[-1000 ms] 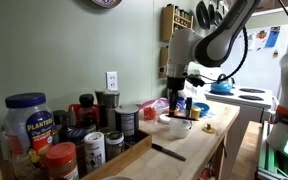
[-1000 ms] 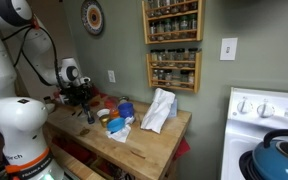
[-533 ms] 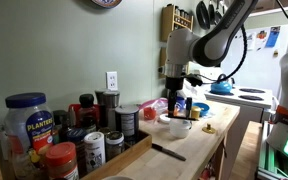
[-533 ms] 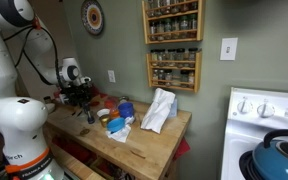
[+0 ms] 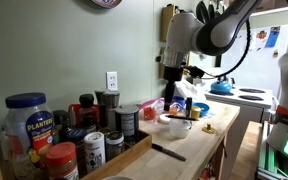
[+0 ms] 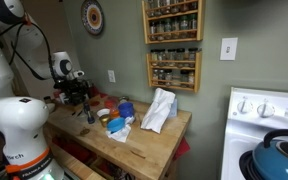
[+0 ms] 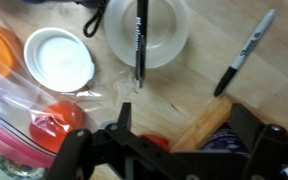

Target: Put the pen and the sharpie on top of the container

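Observation:
In the wrist view the container [image 7: 169, 35], a squat whitish tub with an open top, sits at the top centre. A black pen [image 7: 140, 40] lies across its top, and one end juts past the rim over the wooden table. The black sharpie [image 7: 246, 48] lies on the table to the right of the tub, apart from it. My gripper [image 7: 181, 107] hangs open and empty above the table, well clear of both. In an exterior view the gripper [image 5: 174, 88] hovers above the container [image 5: 177, 125], and the sharpie [image 5: 167, 151] lies nearer the table's front edge.
A round white lid [image 7: 59, 58], a clear bag and a red object [image 7: 59, 120] lie left of the tub. Jars and dark tins, among them a blue-lidded Planters jar [image 5: 26, 120], crowd one end. A white cloth [image 6: 159, 108] and a stove [image 6: 269, 115] are at the other end.
My gripper has opened and let go of the pen, which now rests on the container's rim. The arm has risen a little above the tub.

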You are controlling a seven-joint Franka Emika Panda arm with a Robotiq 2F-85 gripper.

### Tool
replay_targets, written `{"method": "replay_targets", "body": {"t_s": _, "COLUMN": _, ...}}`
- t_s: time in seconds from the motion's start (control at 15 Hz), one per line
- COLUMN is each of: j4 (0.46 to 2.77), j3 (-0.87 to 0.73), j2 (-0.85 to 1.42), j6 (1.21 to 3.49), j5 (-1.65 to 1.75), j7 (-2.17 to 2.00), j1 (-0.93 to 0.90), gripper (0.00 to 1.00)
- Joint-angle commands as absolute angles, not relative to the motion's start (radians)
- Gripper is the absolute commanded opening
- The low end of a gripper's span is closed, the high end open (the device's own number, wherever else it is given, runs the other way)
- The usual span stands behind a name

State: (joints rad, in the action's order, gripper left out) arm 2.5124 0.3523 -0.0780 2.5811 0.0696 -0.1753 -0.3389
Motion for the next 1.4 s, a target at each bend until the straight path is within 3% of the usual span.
{"method": "replay_targets", "body": {"t_s": 0.0, "j4": 2.448, "j3": 0.398, "j2": -0.023, "j6": 2.568, "j5": 0.017, "j7": -0.124, "j1": -0.393, "gripper": 1.0}}
{"method": "replay_targets", "body": {"t_s": 0.87, "j4": 2.345, "j3": 0.379, "j2": 0.299, "j6": 2.597, "j5": 0.105, "j7": -0.118, "j1": -0.446, "gripper": 1.0}}
{"method": "replay_targets", "body": {"t_s": 0.93, "j4": 2.34, "j3": 0.375, "j2": 0.313, "j6": 2.601, "j5": 0.105, "j7": -0.118, "j1": -0.446, "gripper": 0.82}}
{"method": "replay_targets", "body": {"t_s": 1.33, "j4": 2.31, "j3": 0.355, "j2": 0.361, "j6": 2.607, "j5": 0.099, "j7": -0.129, "j1": -0.451, "gripper": 0.35}}
